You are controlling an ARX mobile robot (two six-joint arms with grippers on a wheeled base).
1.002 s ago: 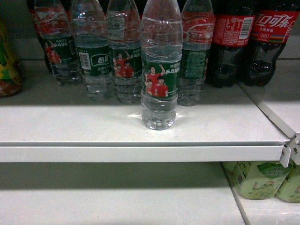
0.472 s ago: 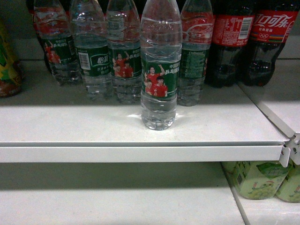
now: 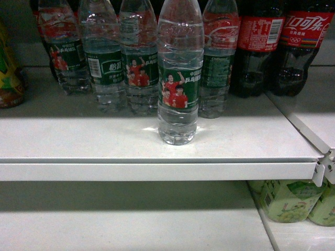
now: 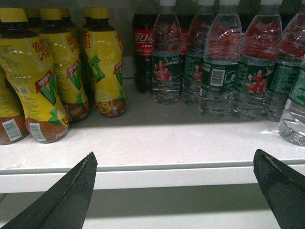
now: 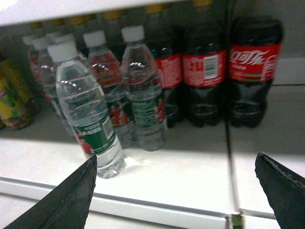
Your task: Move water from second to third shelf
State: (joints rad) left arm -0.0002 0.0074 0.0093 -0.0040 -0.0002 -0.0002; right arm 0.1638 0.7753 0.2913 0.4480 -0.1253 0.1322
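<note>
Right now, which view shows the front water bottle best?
The head view: the front water bottle stands centered, label facing the camera, cap cropped. The right wrist view shows it whole but blurred; the left wrist view catches only its edge.

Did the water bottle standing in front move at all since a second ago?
No. The front water bottle stands in the same spot, just as far behind the shelf's front edge and ahead of the row of bottles as before.
</note>
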